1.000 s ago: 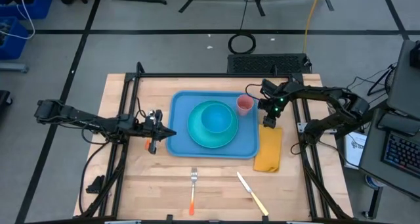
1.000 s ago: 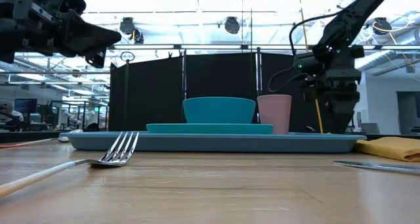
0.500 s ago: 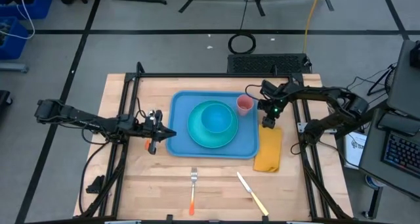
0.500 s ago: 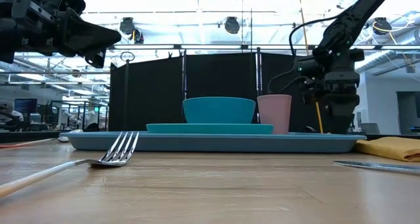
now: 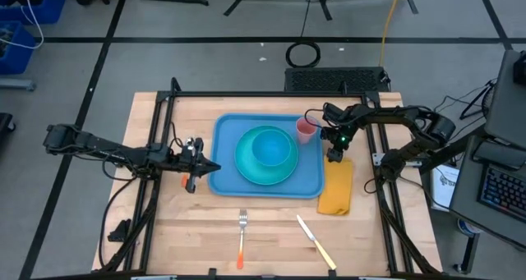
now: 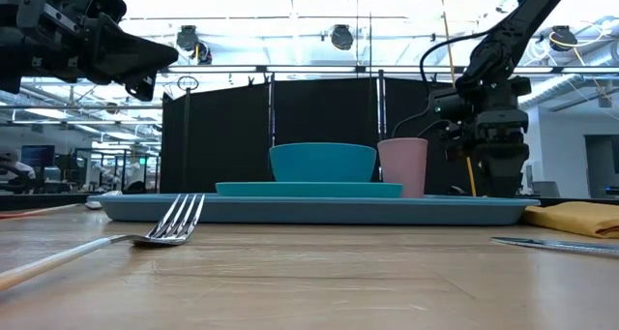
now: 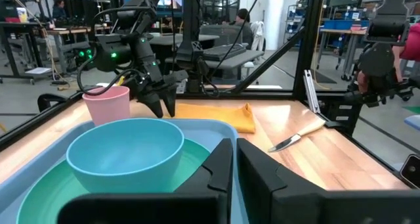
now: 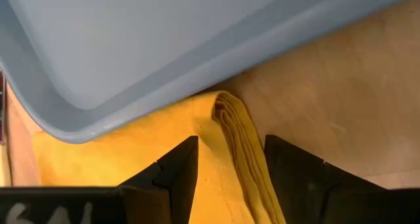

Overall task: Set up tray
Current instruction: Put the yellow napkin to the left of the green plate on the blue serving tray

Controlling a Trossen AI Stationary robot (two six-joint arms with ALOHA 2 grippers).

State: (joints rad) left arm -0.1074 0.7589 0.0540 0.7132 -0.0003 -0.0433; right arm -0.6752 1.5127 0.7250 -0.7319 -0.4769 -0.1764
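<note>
The light-blue tray (image 5: 226, 181) lies flat mid-table with a teal plate (image 5: 246, 173), a blue bowl (image 5: 271, 147) on that plate, and a pink cup (image 5: 306, 130) at its far right corner. A folded yellow napkin (image 5: 335, 190) lies on the table along the tray's right rim. My right gripper (image 5: 333, 155) points steeply down over the napkin's far end, open; in the right wrist view its fingers (image 8: 177, 165) stand on either side of the napkin's folded edge (image 8: 230, 122). My left gripper (image 5: 210, 167) hovers level, shut, at the tray's left rim, above the table (image 6: 145, 64).
A fork (image 5: 242, 235) with an orange handle and a knife (image 5: 315, 243) lie on bare wood near the table's front edge. Black frame rails (image 5: 152, 190) run along both table sides. Bare wood lies left of the tray.
</note>
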